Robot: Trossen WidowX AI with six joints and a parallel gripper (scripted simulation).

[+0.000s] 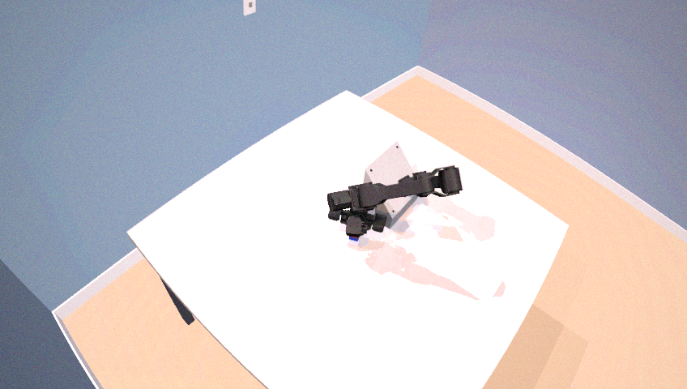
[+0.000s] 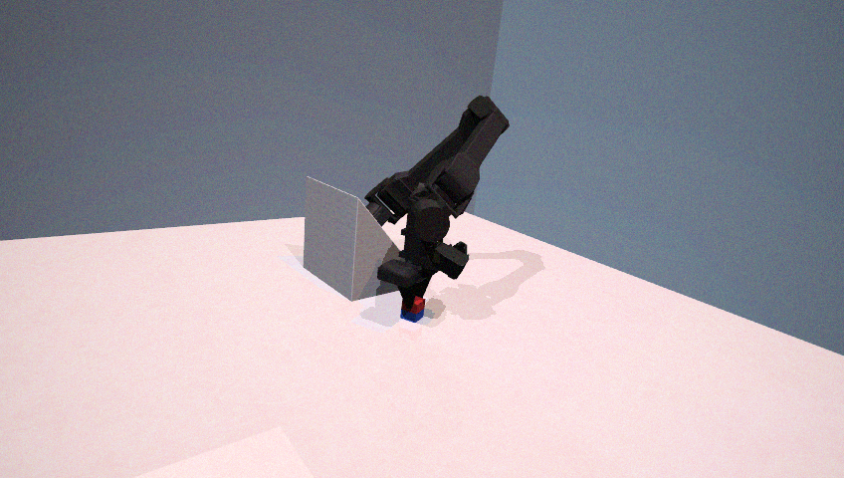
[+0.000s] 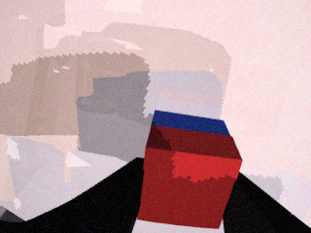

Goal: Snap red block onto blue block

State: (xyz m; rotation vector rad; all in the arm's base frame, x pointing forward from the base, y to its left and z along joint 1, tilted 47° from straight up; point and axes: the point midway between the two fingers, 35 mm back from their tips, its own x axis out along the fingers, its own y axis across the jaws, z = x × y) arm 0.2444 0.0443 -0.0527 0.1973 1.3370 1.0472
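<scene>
Between the jaws (image 1: 354,235) (image 2: 412,301), red block (image 2: 417,304) (image 3: 190,186), pinched from both sides. Directly under the jaws, blue block (image 1: 353,239) (image 2: 412,316) (image 3: 190,123), sitting on the bench (image 1: 250,250) (image 2: 237,366) (image 3: 272,87), red stacked on it. In the exterior view red and blue look to be touching, edges roughly lined up; wrist view has a blue strip showing past red's far edge. Can't tell if they're clicked together. Release not done, red is gripped.

Arm (image 1: 399,189) (image 2: 450,159) pose: bent over, wrist low, jaws pointing down at the bench, fingertips just above it at block level. Above the jaws, upper links slant up and away to a high elbow, seen in the exterior view; from the top they run sideways over the gray wedge (image 1: 389,166) (image 2: 330,239). Wedge stands on the bench beside the jaws, apart from the blocks, sloped face toward the arm side. Around the jaws, arm shadows spread over the bench. In the top view, red is mostly hidden by the jaws, only a thin sliver by the blue.
</scene>
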